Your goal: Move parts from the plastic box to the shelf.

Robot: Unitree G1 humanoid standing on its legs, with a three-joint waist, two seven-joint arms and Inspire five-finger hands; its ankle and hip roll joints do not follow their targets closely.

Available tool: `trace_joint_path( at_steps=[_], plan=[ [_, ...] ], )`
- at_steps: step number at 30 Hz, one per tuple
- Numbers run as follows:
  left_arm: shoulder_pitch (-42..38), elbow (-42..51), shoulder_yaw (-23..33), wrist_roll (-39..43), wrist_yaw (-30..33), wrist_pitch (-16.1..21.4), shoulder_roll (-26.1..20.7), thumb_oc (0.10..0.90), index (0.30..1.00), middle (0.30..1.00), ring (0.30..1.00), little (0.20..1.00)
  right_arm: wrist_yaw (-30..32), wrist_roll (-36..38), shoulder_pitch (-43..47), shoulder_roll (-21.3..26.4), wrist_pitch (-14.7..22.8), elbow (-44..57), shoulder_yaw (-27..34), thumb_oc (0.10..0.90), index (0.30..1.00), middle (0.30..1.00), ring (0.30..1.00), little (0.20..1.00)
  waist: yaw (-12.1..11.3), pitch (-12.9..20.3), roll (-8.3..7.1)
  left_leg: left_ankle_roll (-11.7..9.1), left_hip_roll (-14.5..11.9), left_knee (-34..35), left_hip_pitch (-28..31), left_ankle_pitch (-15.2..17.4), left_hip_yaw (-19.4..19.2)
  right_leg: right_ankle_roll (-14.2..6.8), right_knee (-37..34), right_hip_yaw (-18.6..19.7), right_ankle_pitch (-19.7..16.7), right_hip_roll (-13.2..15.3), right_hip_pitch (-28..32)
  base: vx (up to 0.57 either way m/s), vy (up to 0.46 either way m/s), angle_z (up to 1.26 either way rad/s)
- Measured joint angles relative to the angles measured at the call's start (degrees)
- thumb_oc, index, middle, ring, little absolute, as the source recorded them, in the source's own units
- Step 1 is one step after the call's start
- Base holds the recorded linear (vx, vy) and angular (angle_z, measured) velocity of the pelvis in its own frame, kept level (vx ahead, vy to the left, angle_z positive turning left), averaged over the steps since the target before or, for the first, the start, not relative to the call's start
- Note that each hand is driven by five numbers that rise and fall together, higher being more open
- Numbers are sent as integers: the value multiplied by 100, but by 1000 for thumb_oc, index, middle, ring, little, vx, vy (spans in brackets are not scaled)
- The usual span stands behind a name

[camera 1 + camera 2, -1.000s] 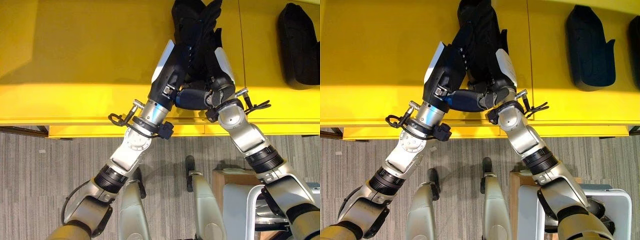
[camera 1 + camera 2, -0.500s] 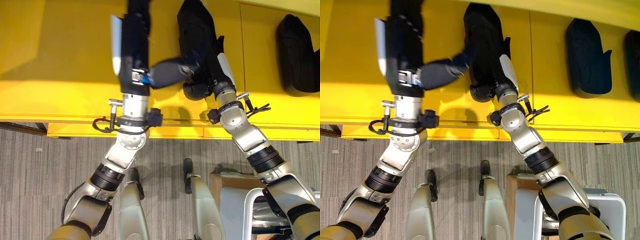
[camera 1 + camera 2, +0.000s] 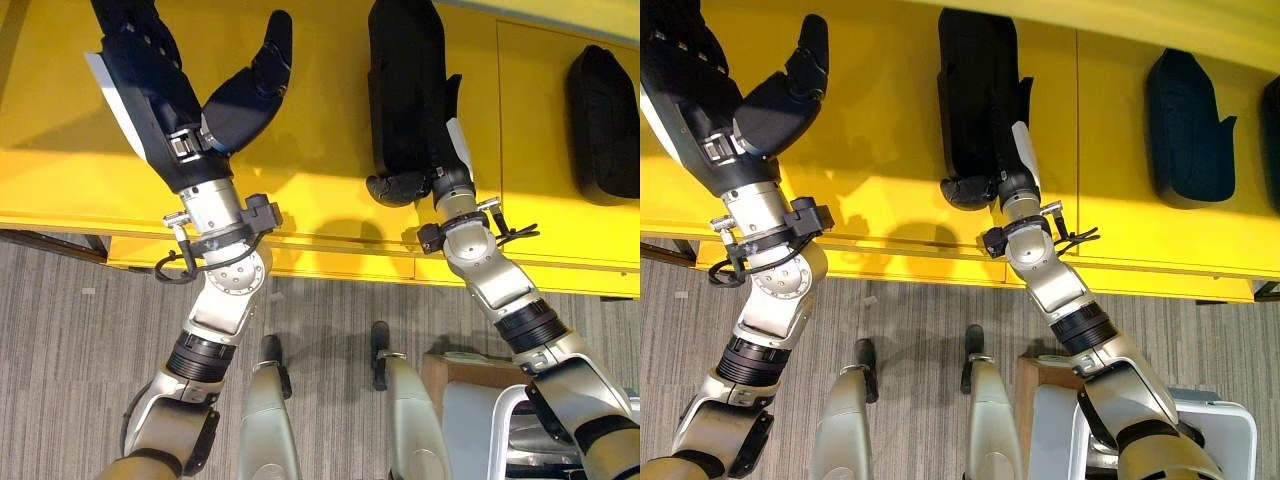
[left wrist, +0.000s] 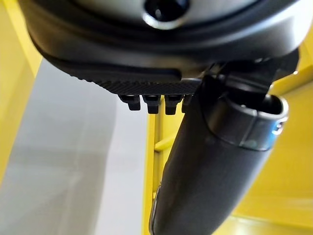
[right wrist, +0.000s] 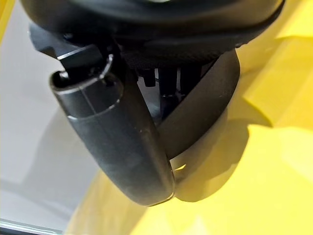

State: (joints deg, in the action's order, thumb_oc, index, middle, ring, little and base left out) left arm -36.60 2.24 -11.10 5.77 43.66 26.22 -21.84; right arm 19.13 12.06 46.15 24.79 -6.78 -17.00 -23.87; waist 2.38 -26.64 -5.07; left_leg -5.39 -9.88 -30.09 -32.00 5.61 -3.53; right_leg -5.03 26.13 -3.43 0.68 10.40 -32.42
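The yellow shelf [image 3: 320, 150] is carrying black parts: one part [image 3: 975, 95] is lying just right of the middle, with another part [image 3: 1188, 130] well apart to its right past a seam in the shelf. The right robot hand [image 3: 985, 170] is resting on the near end of the middle part, thumb curling under its lower edge, fingers lying along it, but it is not clamped on that part. The left robot hand [image 3: 160, 80] is hanging over the bare left stretch of shelf, fingers straight and thumb spread, holding nothing. At lower right on the floor, the box [image 3: 1230, 430] is showing a pale rim; its contents are hidden.
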Motion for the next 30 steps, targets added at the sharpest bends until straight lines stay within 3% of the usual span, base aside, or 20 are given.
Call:
trace_joint_path(
  at_steps=[9,12,30],
  plan=[
    [32,-226,-4,505,37,0,17,900,1000,1000,1000,1000,-37,284,21,-186,286,20,4,900,1000,1000,1000,1000,-93,-13,32,3,1,22,-24,-4,-8,-4,-8,-1,7,6,-45,-6,16,0],
    [33,-228,-57,752,-271,9,33,900,1000,1000,1000,1000,-215,615,106,-193,339,24,45,900,1000,1000,1000,1000,-79,-15,35,5,5,6,-66,-3,-10,-1,23,-1,6,9,-78,0,0,0],
    [32,-227,-235,751,-569,3,81,900,1000,1000,1000,1000,-241,620,125,-213,277,41,50,900,1000,1000,1000,1000,-68,-28,55,20,5,-62,-68,9,-8,-7,97,12,30,12,-81,0,0,0]
  ],
)
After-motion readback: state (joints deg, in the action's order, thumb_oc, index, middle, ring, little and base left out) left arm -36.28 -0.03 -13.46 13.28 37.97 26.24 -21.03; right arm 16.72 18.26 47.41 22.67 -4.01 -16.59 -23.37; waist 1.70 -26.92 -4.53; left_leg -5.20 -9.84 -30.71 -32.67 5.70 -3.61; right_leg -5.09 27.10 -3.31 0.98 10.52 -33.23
